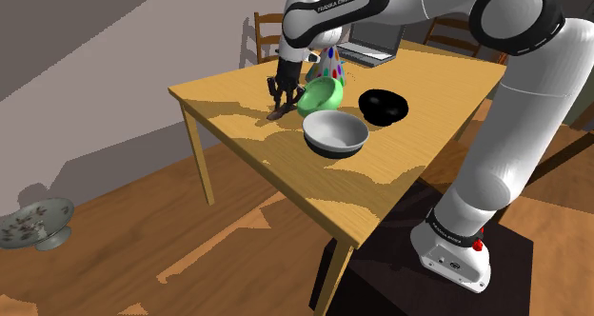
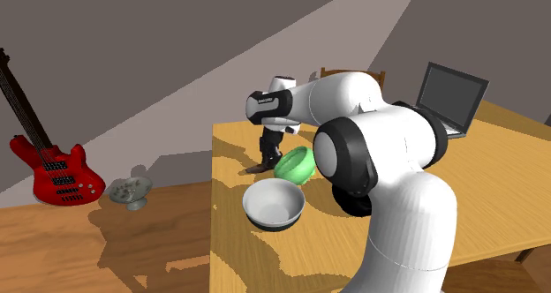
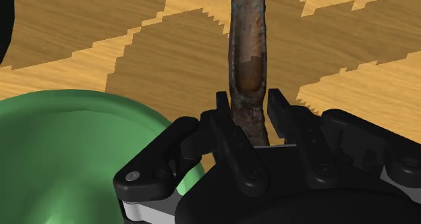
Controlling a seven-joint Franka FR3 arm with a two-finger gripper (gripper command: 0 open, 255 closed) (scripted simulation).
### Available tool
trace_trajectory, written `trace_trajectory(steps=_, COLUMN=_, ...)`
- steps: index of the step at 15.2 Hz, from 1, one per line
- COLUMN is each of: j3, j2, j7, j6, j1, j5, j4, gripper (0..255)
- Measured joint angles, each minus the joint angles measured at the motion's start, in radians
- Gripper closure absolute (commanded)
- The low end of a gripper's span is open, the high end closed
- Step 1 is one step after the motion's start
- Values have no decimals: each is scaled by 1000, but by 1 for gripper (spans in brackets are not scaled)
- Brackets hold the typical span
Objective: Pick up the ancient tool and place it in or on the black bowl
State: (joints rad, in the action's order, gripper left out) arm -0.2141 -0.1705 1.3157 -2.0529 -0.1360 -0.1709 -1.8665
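Note:
The ancient tool (image 3: 247, 47) is a long, rusty brown bar. My gripper (image 3: 251, 111) is shut on one end of it, with both fingers pressed against its sides. In the shoulder view the gripper (image 1: 282, 95) stands low over the table's far side, and the tool (image 1: 277, 114) reaches down to the tabletop. The black bowl (image 1: 384, 106) sits on the table to the shoulder view's right, beside a green bowl (image 1: 321, 95) that lies right beside the gripper. In the second exterior view the gripper (image 2: 269, 148) and the tool (image 2: 260, 168) are just left of the green bowl (image 2: 295, 164).
A grey-white bowl (image 1: 335, 133) sits in front of the green one. A laptop (image 1: 366, 48) stands at the back of the wooden table (image 1: 286, 171), with chairs behind it. A patterned dish (image 1: 38, 222) lies on the floor, and a red guitar (image 2: 49, 163) leans on the wall.

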Motion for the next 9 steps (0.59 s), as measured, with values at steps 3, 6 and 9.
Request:
trace_trajectory(steps=3, j3=1, j2=-15, j7=-4, j6=3, j1=-1, j5=4, j4=16, gripper=255)
trace_trajectory(steps=6, j3=5, j2=-22, j7=-3, j6=20, j1=-5, j5=8, j4=31, gripper=255)
trace_trajectory(steps=9, j3=8, j2=-17, j7=0, j6=56, j1=-9, j5=10, j4=58, gripper=255)
